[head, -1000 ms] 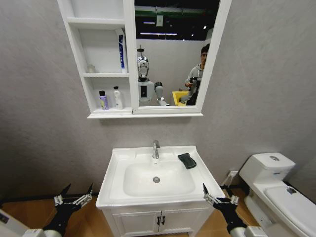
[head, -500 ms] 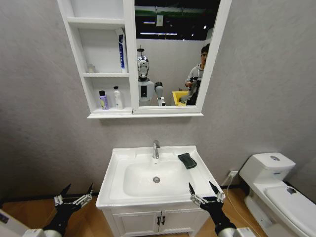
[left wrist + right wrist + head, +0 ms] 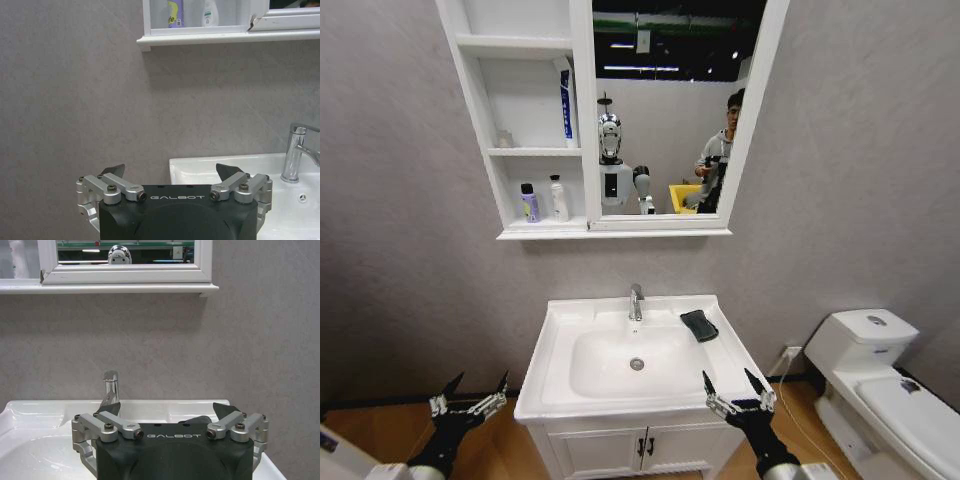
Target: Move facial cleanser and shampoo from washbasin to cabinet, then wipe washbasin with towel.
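Overhead, two bottles stand on the bottom shelf of the cabinet (image 3: 530, 120): a purple one (image 3: 529, 203) and a white one (image 3: 559, 198). One towel (image 3: 699, 325) lies on the back right corner of the washbasin (image 3: 555, 330), right of its chrome tap (image 3: 636, 301). The left hand (image 3: 468, 404) hangs wide open and empty, low beside the basin's left edge; the right hand (image 3: 734, 403), equally spread and empty, sits at its front right corner, its wrist camera facing the tap.

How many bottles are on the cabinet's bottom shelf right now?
2: a purple bottle and a white bottle, side by side on the cabinet bottom shelf, purple farther from the mirror.
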### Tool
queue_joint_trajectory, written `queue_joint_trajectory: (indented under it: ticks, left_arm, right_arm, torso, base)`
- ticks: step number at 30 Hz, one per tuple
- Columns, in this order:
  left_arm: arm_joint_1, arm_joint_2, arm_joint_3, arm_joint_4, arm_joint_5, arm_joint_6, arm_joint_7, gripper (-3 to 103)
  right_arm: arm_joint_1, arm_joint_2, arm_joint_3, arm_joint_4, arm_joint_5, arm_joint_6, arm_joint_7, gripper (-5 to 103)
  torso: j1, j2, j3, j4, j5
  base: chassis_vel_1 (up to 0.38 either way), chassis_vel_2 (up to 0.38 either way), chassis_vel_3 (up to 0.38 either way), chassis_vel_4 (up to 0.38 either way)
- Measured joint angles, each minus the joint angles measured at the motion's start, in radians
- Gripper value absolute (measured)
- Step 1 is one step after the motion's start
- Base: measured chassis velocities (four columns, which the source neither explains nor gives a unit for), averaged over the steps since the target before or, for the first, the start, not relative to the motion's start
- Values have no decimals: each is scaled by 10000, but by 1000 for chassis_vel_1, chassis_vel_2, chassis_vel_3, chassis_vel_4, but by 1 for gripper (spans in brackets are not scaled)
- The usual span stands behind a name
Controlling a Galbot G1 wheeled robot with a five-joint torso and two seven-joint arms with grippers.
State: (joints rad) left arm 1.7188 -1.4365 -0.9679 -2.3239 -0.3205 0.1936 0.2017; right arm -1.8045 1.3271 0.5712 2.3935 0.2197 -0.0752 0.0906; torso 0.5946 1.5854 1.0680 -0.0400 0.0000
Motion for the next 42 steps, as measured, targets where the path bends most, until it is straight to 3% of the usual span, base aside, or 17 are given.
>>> queue_joint_trajectory:
  ticks: [19, 42]
  left_arm:
    - [0, 0, 0, 0, 0, 0, 0, 100]
    - [-1, 0, 0, 1, 0, 0, 0, 100]
  right_arm:
    - [13, 2, 6, -28, 9, 13, 2, 100]
    - [13, 1, 10, -36, 15, 23, 1, 100]
  torso:
    - [3, -1, 1, 0, -1]
    - [-6, 4, -3, -1, -3]
  base:
    - [51, -54, -43, 50]
    - [296, -311, -291, 286]
